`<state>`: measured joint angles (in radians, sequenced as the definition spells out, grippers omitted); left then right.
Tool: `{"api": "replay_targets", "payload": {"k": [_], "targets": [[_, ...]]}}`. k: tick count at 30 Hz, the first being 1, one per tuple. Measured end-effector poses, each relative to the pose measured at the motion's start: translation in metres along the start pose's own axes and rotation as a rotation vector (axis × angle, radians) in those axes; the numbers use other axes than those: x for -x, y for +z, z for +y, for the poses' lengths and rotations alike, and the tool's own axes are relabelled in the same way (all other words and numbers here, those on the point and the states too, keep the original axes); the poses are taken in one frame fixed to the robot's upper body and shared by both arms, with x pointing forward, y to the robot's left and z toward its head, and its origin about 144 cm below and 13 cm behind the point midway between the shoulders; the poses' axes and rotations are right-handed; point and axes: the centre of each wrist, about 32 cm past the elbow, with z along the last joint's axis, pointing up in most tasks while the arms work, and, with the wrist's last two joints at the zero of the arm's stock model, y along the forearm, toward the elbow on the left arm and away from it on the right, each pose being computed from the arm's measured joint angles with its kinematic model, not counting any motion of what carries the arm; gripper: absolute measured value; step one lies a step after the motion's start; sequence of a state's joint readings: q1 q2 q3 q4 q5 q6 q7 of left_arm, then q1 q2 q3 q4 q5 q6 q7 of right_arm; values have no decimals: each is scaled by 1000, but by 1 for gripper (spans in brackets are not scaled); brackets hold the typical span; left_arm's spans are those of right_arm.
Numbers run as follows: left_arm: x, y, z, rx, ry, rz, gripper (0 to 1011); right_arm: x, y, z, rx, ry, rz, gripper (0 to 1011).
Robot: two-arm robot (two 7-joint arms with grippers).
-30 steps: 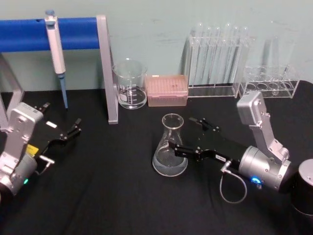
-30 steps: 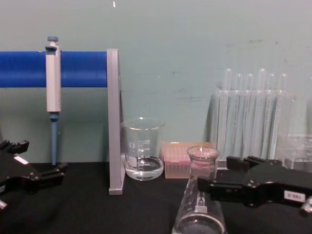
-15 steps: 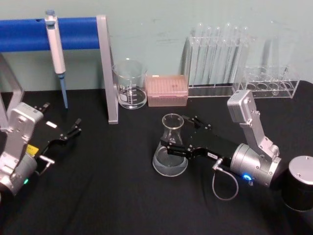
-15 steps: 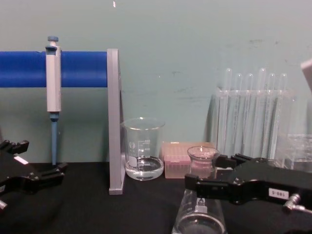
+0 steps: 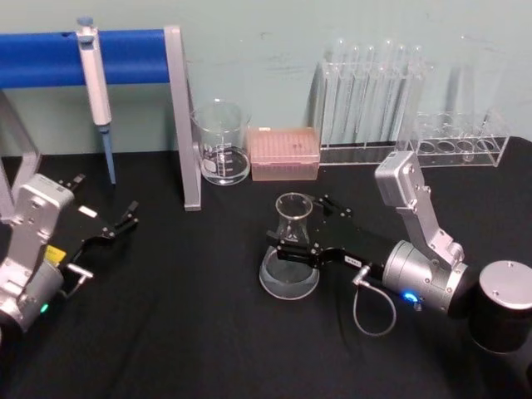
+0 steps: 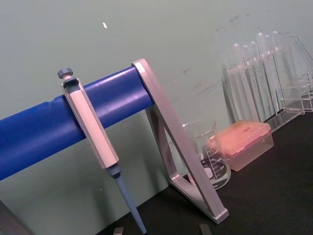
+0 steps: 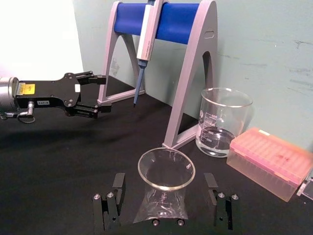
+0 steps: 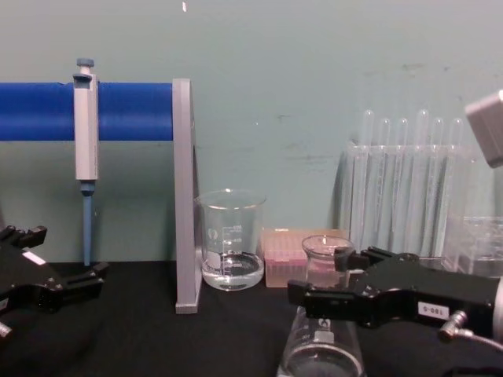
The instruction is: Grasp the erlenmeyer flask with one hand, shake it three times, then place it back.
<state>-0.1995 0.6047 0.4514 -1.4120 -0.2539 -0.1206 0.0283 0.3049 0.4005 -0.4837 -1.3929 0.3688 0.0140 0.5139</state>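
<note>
A lab bench: pipette (image 5: 94, 79) on stand (image 5: 180, 116), beaker (image 5: 221, 143), racked test tubes (image 5: 366, 91)

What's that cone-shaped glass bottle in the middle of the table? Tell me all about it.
The clear glass conical flask has a wide round base, a narrow neck with a flared open rim and a small white mark on its side. It stands upright on the black tabletop. The robot's black right claw is open, one finger on either side, neither touching the glass.
</note>
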Motion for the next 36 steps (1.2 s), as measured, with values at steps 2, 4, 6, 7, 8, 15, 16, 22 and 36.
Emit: {"api": "replay_targets", "payload": {"k": [2,4,6,7,8,15,16,22,36], "targets": [[0,0,0,0,0,0,1001,0,0,1,0,0,0,1002],[0,0,0,0,0,0,1001,0,0,2,0,1,-1,1002],[0,0,0,0,0,0,1001,0,0,2,1,1,-1,1002],[0,0,0,0,0,0,1001,0,0,2,1,1,-1,1002],[0,0,0,0,0,0,1001,0,0,3,1,1,-1,1003],[0,0,0,0,0,0,1001,0,0,4,2,2,-2,1002],[0,0,0,0,0,0,1001,0,0,4,2,2,-2,1003],[0,0,0,0,0,0,1001,0,0,5,3,-1,-7,1003],[0,0,0,0,0,0,1001,-1,0,5,4,-5,-10,994]]}}
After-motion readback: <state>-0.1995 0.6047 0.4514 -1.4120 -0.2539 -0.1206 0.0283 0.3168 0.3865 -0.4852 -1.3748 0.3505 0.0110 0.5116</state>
